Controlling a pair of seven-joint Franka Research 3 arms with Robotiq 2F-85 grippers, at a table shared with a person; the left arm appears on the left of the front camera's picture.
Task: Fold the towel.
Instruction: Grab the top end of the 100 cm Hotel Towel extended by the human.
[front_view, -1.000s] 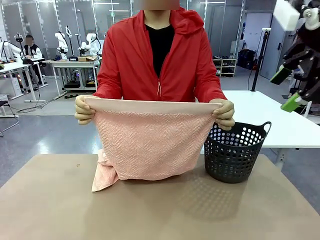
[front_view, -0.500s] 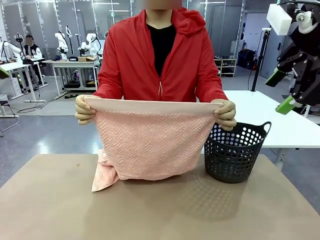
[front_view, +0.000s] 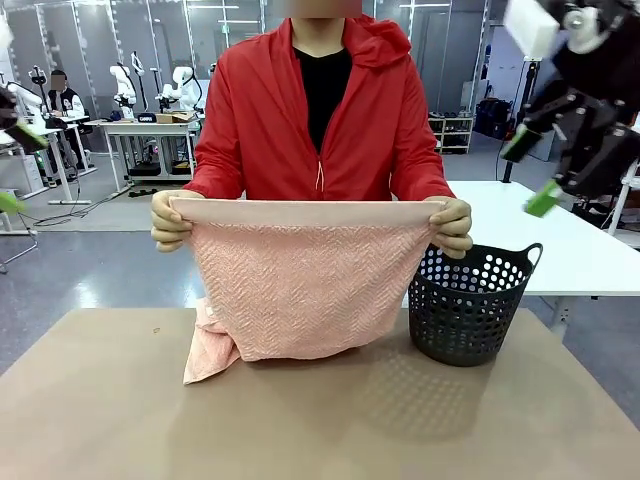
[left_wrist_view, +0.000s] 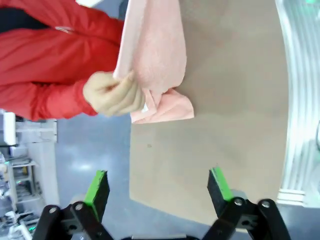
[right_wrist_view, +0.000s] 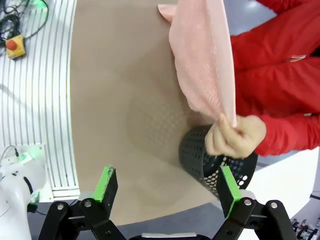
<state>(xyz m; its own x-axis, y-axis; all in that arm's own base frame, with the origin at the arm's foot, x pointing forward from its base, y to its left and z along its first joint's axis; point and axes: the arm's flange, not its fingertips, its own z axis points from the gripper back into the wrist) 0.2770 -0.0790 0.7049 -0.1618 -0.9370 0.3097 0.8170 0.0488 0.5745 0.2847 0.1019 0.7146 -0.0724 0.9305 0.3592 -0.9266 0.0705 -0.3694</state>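
Observation:
A person in a red jacket holds the pale salmon-pink towel (front_view: 305, 285) up by its smooth top band, one hand (front_view: 168, 220) at each upper corner; its lower end rests bunched on the brown table (front_view: 320, 420). The towel (left_wrist_view: 155, 55) and a hand (left_wrist_view: 114, 94) show in the left wrist view, the towel (right_wrist_view: 202, 65) and the other hand (right_wrist_view: 235, 137) in the right wrist view. My right gripper (front_view: 533, 172) hangs open high at the right, above the basket. My left gripper (front_view: 14, 168) is open at the far left edge, blurred. Both grippers (left_wrist_view: 159, 189) (right_wrist_view: 167, 187) are empty.
A dark perforated basket (front_view: 468, 305) stands on the table to the right of the towel, also seen as the basket (right_wrist_view: 212, 162) under the person's hand. A white table (front_view: 560, 245) lies behind it. The near half of the brown table is bare.
My right gripper has moved leftward at the upper right. My left gripper has come into the picture at the far left edge. The person and towel have stayed still.

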